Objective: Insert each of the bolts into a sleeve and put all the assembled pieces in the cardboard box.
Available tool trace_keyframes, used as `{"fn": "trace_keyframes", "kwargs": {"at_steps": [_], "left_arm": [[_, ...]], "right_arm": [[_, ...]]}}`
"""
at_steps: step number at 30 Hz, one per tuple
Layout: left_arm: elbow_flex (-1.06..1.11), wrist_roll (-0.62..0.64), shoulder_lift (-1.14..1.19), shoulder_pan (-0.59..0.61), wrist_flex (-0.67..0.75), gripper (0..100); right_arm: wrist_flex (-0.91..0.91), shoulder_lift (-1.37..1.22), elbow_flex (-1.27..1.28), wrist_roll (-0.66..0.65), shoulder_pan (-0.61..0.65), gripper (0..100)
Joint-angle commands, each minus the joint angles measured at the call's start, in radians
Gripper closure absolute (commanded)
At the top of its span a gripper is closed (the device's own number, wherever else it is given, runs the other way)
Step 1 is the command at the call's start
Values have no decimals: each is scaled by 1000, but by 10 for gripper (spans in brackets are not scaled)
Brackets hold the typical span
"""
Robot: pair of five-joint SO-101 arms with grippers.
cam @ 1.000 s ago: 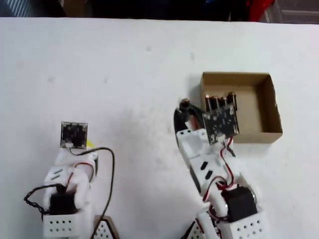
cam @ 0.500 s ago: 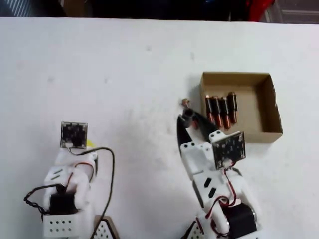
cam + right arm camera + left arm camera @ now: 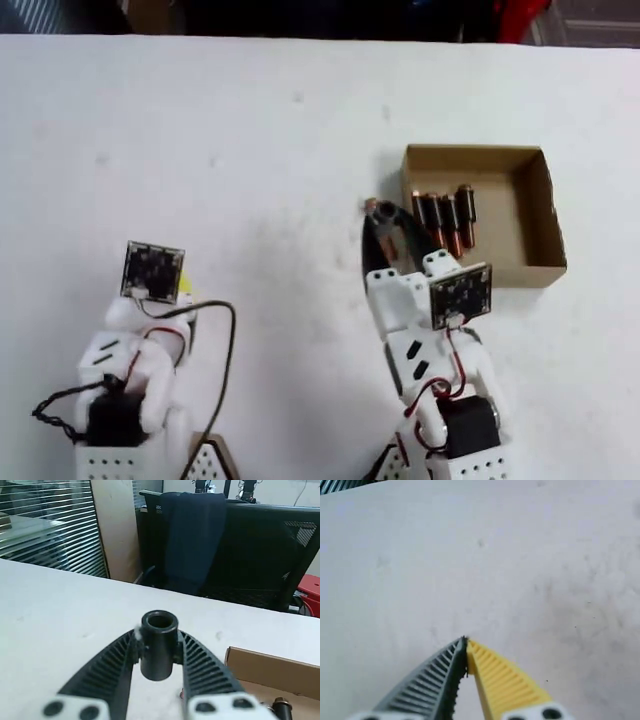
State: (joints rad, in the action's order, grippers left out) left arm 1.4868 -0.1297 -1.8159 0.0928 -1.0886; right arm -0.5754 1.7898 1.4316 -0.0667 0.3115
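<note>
Right gripper (image 3: 159,636) clamped on black cylindrical sleeve (image 3: 159,652); long axis upright, open bore up. Left gripper (image 3: 465,644) closed, empty.

White table (image 3: 250,130), seen from above. The flat top is spread across the whole high view and is bounded at its far edge by a dark background. Faint grey marks (image 3: 299,97) are scattered over the surface. One cardboard box (image 3: 470,150) is set flat on the right half of the table, its open side turned upward. A small brownish piece (image 3: 370,206), too small to be identified, is seen on the table just beside the box's left wall.
</note>
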Motion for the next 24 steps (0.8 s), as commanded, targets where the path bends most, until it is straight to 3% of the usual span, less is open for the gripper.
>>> {"fn": "trace_keyframes", "kwargs": {"at_steps": [1,6,12,24], "left_arm": [[-100,-8,-5,-31,-25,976],[-114,-21,31,-31,-17,976],[-242,-14,298,-38,48,976],[-635,95,839,-266,40,976]], "right_arm": [[30,15,-15,-11,-44,981],[27,16,-46,-8,-107,981],[27,16,-51,-3,-171,981],[35,16,-49,-3,-421,981]]}}
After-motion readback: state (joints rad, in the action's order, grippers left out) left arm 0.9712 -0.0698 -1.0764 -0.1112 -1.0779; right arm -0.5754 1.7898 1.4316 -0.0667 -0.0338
